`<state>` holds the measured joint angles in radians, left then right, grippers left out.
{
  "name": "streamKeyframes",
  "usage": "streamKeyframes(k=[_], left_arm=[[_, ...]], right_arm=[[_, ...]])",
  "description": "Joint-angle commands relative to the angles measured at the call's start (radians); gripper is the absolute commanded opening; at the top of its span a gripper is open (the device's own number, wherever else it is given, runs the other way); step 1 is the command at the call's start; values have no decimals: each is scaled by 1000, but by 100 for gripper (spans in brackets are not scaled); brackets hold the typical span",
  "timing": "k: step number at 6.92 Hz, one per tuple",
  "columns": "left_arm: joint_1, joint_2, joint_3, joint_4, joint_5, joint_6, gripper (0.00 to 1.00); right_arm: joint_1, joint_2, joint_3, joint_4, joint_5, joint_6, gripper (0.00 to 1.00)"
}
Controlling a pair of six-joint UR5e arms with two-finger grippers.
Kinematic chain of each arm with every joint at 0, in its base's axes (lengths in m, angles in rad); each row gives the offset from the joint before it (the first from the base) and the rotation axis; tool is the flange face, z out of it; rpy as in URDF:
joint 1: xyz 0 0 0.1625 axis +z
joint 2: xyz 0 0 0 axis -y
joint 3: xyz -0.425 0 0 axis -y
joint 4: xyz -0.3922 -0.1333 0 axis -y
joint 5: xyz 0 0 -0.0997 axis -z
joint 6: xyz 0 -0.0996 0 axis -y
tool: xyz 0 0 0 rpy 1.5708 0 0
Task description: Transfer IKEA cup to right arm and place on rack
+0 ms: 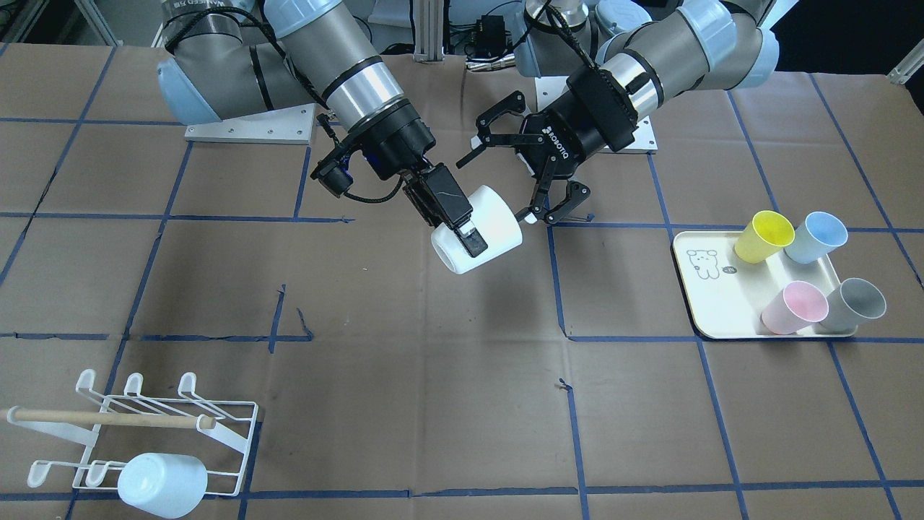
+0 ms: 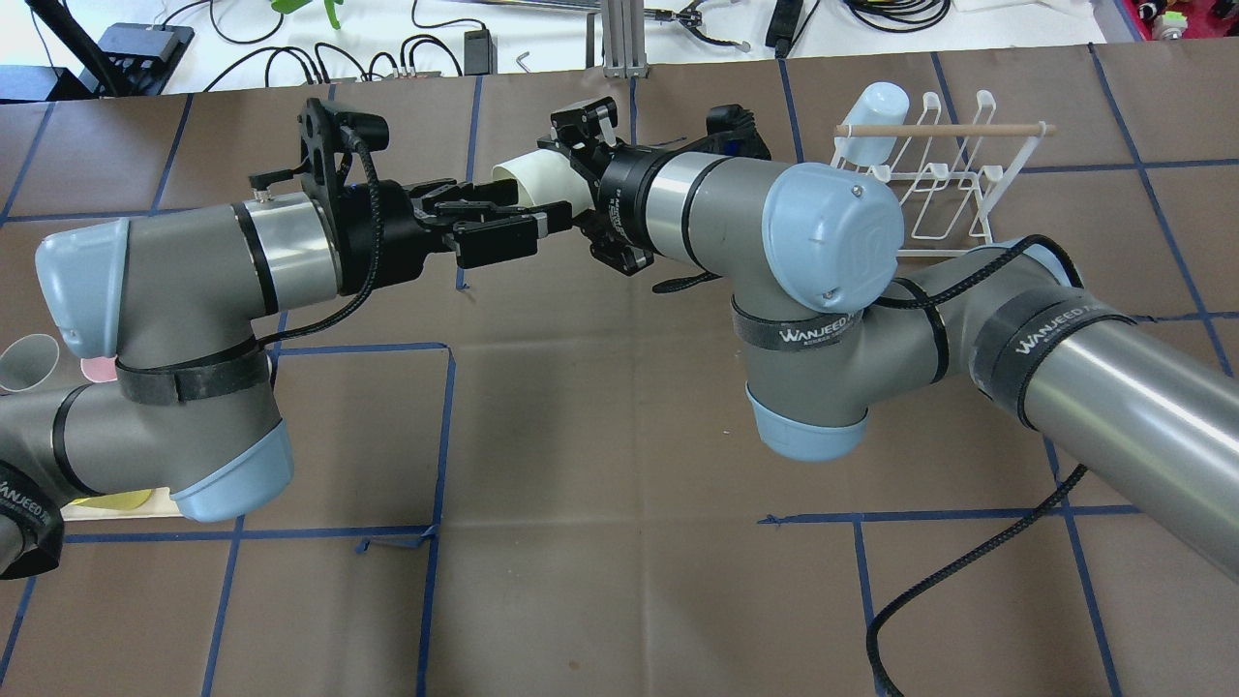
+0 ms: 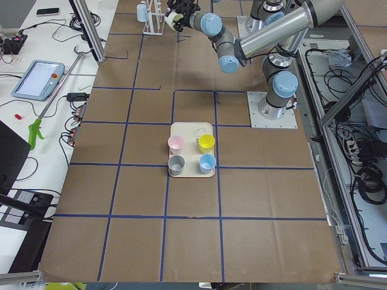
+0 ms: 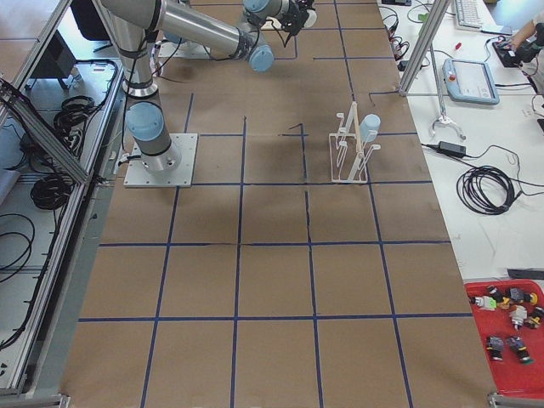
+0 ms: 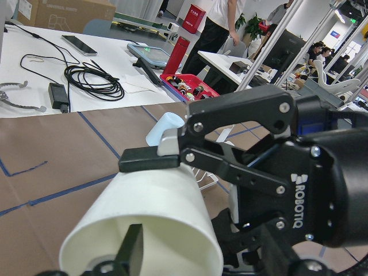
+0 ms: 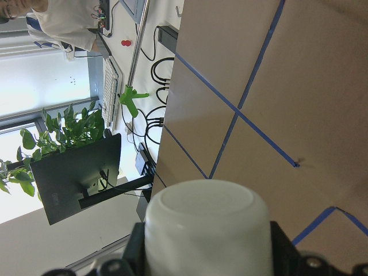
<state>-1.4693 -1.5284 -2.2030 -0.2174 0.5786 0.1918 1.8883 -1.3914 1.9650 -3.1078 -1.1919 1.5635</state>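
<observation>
The white IKEA cup (image 1: 491, 217) hangs on its side above the table's middle, mouth toward my left arm. My right gripper (image 1: 465, 235) is shut on its sides; the right wrist view shows the cup (image 6: 207, 218) between the fingers, base up. My left gripper (image 1: 498, 186) is wide open at the cup's mouth. In the left wrist view one finger (image 5: 149, 160) of my right gripper lies over the cup's wall (image 5: 155, 218) and one of my left is in front of the mouth. The white wire rack (image 1: 108, 417) stands at the table's far right end.
A pale blue cup (image 1: 162, 484) sits upturned on the rack's prongs. A cream bear tray (image 1: 722, 303) on my left side holds yellow (image 1: 764, 236), blue (image 1: 816, 237), pink (image 1: 794, 307) and grey (image 1: 855, 303) cups. Brown paper with blue tape lines covers the table.
</observation>
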Motion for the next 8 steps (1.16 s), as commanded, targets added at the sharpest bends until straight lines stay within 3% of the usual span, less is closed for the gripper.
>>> streamKeyframes(k=[1,2,3,4,5,6,8], left_arm=[[39,33,-6,-13,35,-17,99],[93,84,-15,-61,47,-43,99],[140,135,-6,-188,53,-45,99],[162,169,15,-324,148,-46,99],[162,148,73,-418,319,-49,99],[162,136,173,-585,446,-102,99],[129,76,300,-805,647,-170,99]], right_arm=[[0,0,0,-2,-2,1,33],[-2,9,-6,-5,-2,-2,32],[-18,14,-18,-5,2,-3,28],[-40,20,-26,-12,0,-11,23],[-79,21,-35,-14,-3,-44,18],[-124,22,-44,-11,-5,-95,16],[-217,15,-60,5,-15,-297,9]])
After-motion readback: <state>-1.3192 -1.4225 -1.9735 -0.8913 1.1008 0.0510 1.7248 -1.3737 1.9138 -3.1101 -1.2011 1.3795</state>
